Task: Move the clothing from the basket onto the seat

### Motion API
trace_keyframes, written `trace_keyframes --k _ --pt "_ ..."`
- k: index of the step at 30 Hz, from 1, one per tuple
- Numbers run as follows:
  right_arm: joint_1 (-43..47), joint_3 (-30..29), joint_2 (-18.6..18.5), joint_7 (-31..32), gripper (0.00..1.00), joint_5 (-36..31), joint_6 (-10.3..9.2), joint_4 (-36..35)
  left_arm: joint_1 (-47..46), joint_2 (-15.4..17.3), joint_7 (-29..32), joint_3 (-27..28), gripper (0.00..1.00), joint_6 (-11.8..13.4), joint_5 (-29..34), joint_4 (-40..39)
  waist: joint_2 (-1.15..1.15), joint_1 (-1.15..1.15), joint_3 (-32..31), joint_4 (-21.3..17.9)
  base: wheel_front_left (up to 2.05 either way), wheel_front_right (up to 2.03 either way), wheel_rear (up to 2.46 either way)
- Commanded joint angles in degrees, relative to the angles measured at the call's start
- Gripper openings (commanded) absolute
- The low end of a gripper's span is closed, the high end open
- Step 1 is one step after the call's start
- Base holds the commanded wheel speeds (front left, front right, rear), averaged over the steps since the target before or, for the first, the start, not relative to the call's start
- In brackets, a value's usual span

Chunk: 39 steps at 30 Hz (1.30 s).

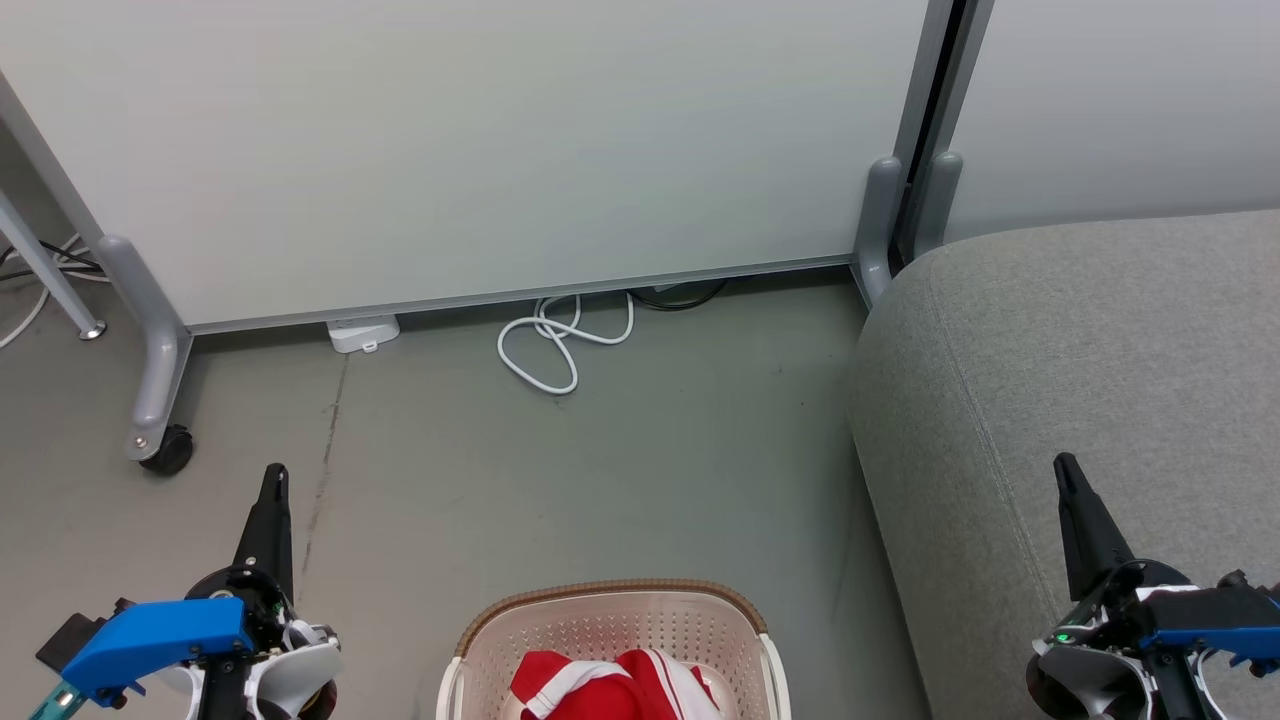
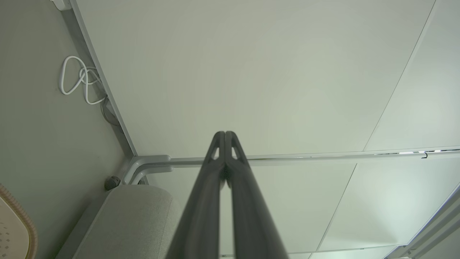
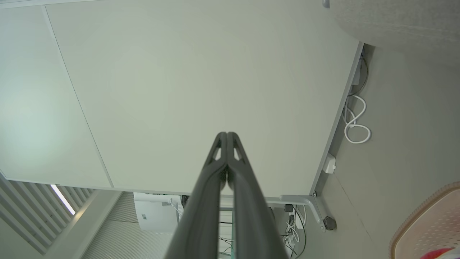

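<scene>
The cream basket [image 1: 610, 625] with a brown rim stands on the floor at the bottom centre of the head view, and red clothing [image 1: 610, 685] with white trim lies bunched inside it. The big grey seat [image 1: 1080, 400] is on the right. My left gripper [image 1: 273, 478] is shut and empty, left of the basket. My right gripper [image 1: 1063, 468] is shut and empty, over the seat's front part. The left wrist view has the shut left gripper [image 2: 225, 133], the basket rim [image 2: 28, 226] and the seat [image 2: 133, 223]. The right wrist view has the shut right gripper [image 3: 227, 135], the basket [image 3: 427, 223] and a red scrap of clothing [image 3: 436, 253].
A pale partition panel [image 1: 480, 140] on grey castor legs [image 1: 155, 400] closes off the far side. A coiled white cable [image 1: 560, 340] and a white power box [image 1: 362, 333] lie at its foot. Bare grey floor [image 1: 600, 470] stretches between the partition and the basket.
</scene>
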Motion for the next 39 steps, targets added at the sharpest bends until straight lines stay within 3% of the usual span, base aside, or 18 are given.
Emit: trace_keyframes --k 1,32,33,39 --pt "-0.6 0.0 -0.2 0.0 0.0 0.1 0.02 0.1 -0.6 -0.1 0.1 0.1 0.0 -0.5 -0.2 -0.3 0.0 0.0 0.0 0.0 0.0 0.0 0.0" --pt "-0.6 0.0 -0.2 0.0 0.0 0.1 0.02 0.1 -0.6 -0.1 0.1 0.1 0.0 -0.6 -0.2 -0.3 0.0 0.0 0.0 0.0 0.0 0.0 0.0" --pt "0.1 0.0 0.0 0.0 1.0 0.0 0.0 0.1 0.1 0.0 0.0 0.0 1.0 0.0 0.0 0.2 0.0 0.0 0.0 0.0 0.0 0.0 0.0" --pt "1.7 0.6 0.4 -0.5 1.0 0.0 -0.09 1.7 2.1 -0.4 -0.5 -0.4 1.0 0.1 0.1 1.8 0.0 0.0 0.0 0.0 0.0 0.0 0.0"
